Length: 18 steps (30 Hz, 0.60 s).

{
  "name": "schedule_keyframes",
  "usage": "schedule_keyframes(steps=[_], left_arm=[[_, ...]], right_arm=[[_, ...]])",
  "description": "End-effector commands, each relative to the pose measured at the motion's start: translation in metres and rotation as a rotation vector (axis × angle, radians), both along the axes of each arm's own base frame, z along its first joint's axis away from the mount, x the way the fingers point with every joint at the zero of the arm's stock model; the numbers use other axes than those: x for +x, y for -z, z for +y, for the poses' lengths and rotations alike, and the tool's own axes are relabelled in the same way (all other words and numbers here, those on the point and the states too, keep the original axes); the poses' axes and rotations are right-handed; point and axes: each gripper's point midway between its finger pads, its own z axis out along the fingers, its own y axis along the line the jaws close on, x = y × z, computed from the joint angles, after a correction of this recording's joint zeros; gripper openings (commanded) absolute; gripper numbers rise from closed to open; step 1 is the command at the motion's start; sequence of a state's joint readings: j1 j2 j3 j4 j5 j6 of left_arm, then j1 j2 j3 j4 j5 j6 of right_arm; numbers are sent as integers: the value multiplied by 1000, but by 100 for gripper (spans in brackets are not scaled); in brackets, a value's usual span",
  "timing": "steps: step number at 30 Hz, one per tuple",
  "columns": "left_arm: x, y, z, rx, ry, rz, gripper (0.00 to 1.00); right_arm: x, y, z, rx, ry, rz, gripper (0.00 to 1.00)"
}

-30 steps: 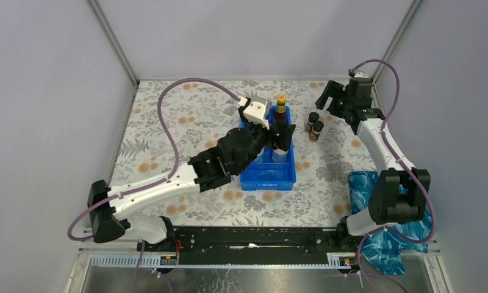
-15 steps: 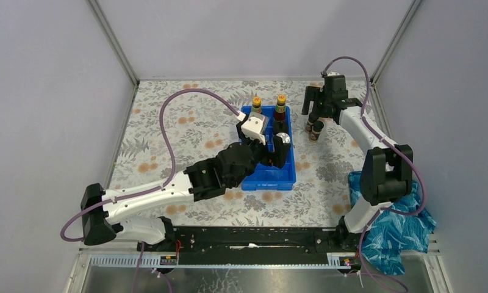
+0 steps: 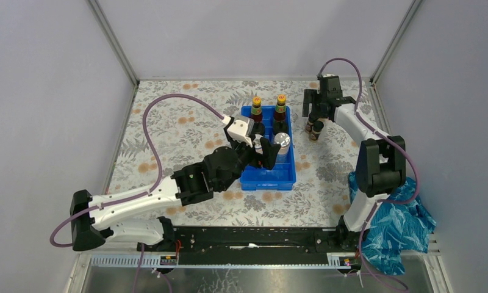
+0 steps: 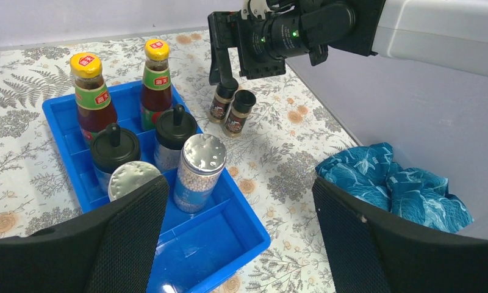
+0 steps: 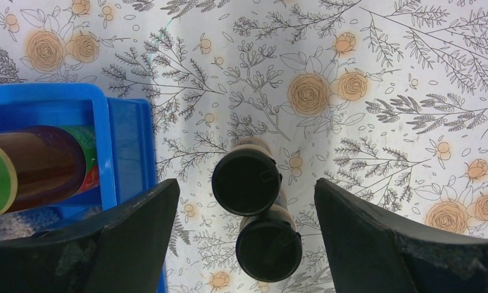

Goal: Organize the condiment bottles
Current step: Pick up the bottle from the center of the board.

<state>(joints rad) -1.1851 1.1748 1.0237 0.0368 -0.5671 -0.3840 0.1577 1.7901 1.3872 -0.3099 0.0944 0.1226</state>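
The blue tray (image 3: 268, 175) holds two dark red bottles with yellow-orange caps (image 3: 256, 108) (image 4: 92, 91), two clear bottles with black domed caps (image 4: 175, 128) and two silver-lidded jars (image 4: 199, 171) (image 3: 282, 141). Two short dark black-capped jars (image 3: 315, 129) (image 5: 246, 181) stand touching on the tablecloth, right of the tray. My right gripper (image 3: 313, 117) (image 5: 246, 186) is open and hangs straight above them, one finger on each side. My left gripper (image 3: 265, 152) (image 4: 240, 183) is open and empty over the tray's near part.
A crumpled blue cloth (image 3: 391, 229) (image 4: 400, 189) lies at the near right by the right arm's base. The tray's nearest compartment (image 4: 193, 244) holds nothing. Metal frame posts and grey walls enclose the flowered tablecloth (image 3: 168, 122).
My left gripper has drawn back toward the near side, leaving a silver-lidded jar standing in the tray. My right gripper has come down lower above the two short jars.
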Motion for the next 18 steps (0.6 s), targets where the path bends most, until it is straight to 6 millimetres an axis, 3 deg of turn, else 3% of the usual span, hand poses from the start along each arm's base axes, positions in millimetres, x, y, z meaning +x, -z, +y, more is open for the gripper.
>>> schedule_keyframes(steps=[1,12,16,18], left_arm=[[-1,2,7,-10,-27,-3,92],[0,8,7,-1,-27,-4,92],[0,10,6,2,-27,-4,92],[0,10,6,5,-26,-4,92]], right_arm=[[13,-11,-1,-25,-7,-31,87],[21,4,1,-30,-19,-7,78],[23,8,2,-27,-22,-6,70],[24,9,3,-26,-24,-3,60]])
